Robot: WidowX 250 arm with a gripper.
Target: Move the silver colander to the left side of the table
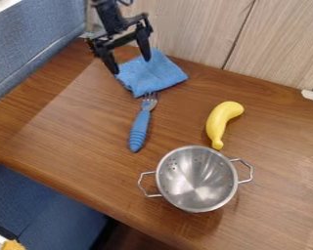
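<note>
The silver colander (196,179) sits upright near the front edge of the table (74,132), right of the middle, mouth up, one wire handle pointing to each side. My gripper (131,65) hangs well apart from it, at the back left by the blue cloth (151,73). My two fingers are spread, with nothing between them.

The step in hand, as I judge it, is to get over the colander and take hold. I'd choose the left stretch of its rim, one finger inside the wall and one outside, coming straight down and closing squarely on the metal. The left handle (146,184) is thin and could twist or let the bowl tip, so it is my second choice. Once I have a firm pinch, a low, level lift should serve better than dragging.

The fork (139,131) is what stands in the way: it lies between the colander and much of the left side, its tines at the cloth. I should pass above its blue grip, or swing round its near end while minding the front edge. The banana (220,122) has its tip right by the colander's back rim, touching or nearly so; a careless nudge could roll it.
</note>
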